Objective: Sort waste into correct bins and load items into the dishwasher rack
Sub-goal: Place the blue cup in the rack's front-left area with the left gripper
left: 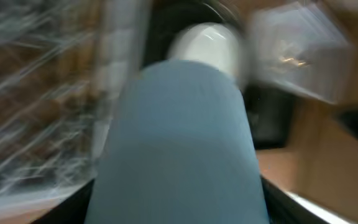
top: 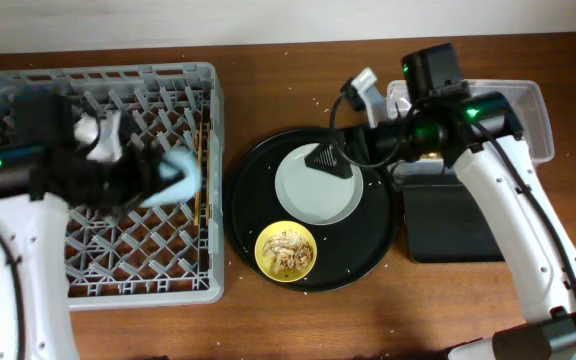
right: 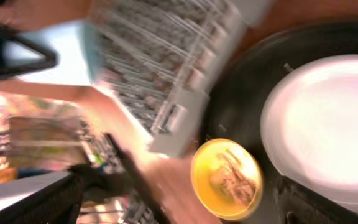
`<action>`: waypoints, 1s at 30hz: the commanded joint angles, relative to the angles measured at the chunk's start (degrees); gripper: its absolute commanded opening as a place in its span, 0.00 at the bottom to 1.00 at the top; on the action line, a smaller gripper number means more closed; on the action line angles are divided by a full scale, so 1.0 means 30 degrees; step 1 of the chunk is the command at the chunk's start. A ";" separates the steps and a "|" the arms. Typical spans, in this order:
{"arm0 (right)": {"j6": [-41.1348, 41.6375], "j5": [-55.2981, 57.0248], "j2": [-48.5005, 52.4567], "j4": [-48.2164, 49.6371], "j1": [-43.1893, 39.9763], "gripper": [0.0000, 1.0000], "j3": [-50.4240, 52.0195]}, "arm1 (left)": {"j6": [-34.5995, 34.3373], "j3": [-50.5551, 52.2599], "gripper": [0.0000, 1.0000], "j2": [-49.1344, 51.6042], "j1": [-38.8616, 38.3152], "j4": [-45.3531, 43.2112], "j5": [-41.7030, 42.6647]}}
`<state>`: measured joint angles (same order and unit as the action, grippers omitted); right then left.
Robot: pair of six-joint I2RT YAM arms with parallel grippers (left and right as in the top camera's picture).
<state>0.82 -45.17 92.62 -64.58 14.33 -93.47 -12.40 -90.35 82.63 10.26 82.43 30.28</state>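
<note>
My left gripper [top: 168, 178] is shut on the small light blue cup [top: 181, 172] and holds it over the right part of the grey dishwasher rack [top: 28, 85]. In the blurred left wrist view the cup [left: 179, 124] fills the space between the fingers [left: 179, 208]. My right gripper [top: 330, 158] is open and empty above the upper rim of the light grey plate [top: 318, 190]. The yellow bowl [top: 286, 250] holds beige food scraps. The right wrist view shows the bowl [right: 225, 180], the plate [right: 328, 118] and the rack [right: 166, 74], with my fingers [right: 179, 190] wide apart. The pink cup, tissue and wrapper are not visible.
Plate and bowl sit on a large round black tray [top: 253, 215] at the centre. A clear plastic tub [top: 528, 110] stands at the back right with a shallow black rectangular tray [top: 448, 225] in front of it. My right arm crosses above both bins.
</note>
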 commanded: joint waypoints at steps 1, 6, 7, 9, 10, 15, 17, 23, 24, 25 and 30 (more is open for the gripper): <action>0.0036 0.3818 -0.0393 -0.0641 0.0801 0.99 -0.0058 | -0.4095 -0.0168 0.55 -0.1056 0.0692 0.1974 -1.0703; 0.0029 0.3803 -0.0393 -0.0634 0.0976 0.99 -0.0058 | -0.5020 0.0962 0.61 -0.1056 0.1880 0.2667 -1.2553; 0.0029 0.3803 -0.0393 -0.0648 0.0976 0.98 -0.0058 | -0.5020 0.1435 0.61 -0.1049 0.2266 0.2455 -1.2546; 0.0022 0.3803 -0.0393 -0.0765 0.0976 0.98 -0.0058 | -0.5071 0.2703 0.61 -0.1049 0.3249 0.2025 -1.2509; 0.0022 0.3803 -0.0393 -0.0809 0.0976 0.98 -0.0058 | -0.5064 0.3541 0.61 -0.1049 0.3883 0.1719 -1.2298; 0.0022 0.3810 -0.0393 -0.0772 0.0976 0.98 -0.0058 | -0.5056 0.7737 0.66 -0.1049 0.6608 -0.0852 -1.1686; 0.0022 0.3810 -0.0393 -0.0772 0.0976 0.98 -0.0058 | -0.4976 0.9486 0.65 -0.1049 0.7555 -0.3155 -1.0907; 0.0022 0.3803 -0.0393 -0.0838 0.0976 0.98 -0.0058 | -0.4029 1.1030 0.66 -0.1035 0.7635 -0.5588 -0.8932; 0.0022 0.3803 -0.0393 -0.0852 0.0976 0.98 -0.0058 | -0.4036 1.1030 0.66 -0.1035 0.7635 -0.5574 -0.8903; 0.0022 0.3803 -0.0393 -0.0852 0.0976 0.98 -0.0058 | -0.4051 1.1030 0.71 -0.1035 0.7635 -0.5552 -0.8852; 0.0022 0.3803 -0.0393 -0.0852 0.0976 0.98 -0.0058 | -0.4044 1.1030 0.99 -0.1035 0.7635 -0.5530 -0.7082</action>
<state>1.08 -34.28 92.62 -67.09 16.99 -93.47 -25.06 -57.58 80.03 32.93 65.91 4.56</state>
